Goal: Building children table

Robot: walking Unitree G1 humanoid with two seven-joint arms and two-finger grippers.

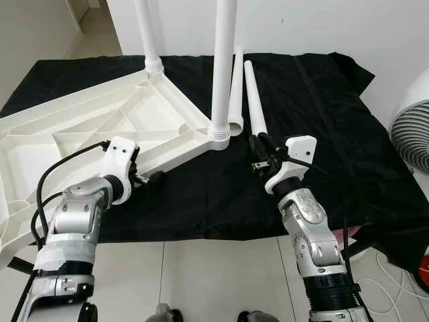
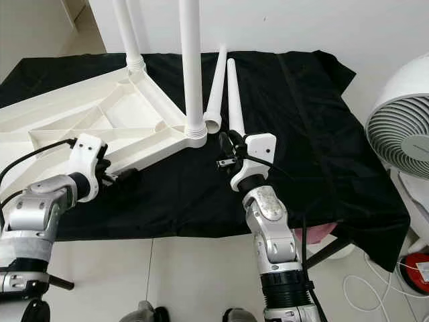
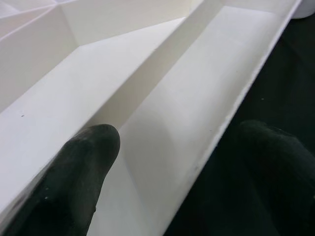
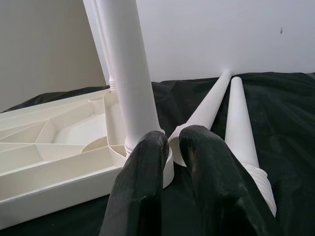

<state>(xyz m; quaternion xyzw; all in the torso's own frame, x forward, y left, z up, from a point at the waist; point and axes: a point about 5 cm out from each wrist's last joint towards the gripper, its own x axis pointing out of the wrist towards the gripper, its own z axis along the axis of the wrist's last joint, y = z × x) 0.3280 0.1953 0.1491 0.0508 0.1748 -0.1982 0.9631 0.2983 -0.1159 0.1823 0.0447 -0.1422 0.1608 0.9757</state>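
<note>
- Your upturned white tabletop lies at ten o'clock on the black-draped desk, two legs standing in it.
- Two loose legs lie at twelve.
- Left gripper: fingers spread astride the tabletop's rim.
- Right gripper: fingers nearly together, empty, just beside the loose legs.
</note>
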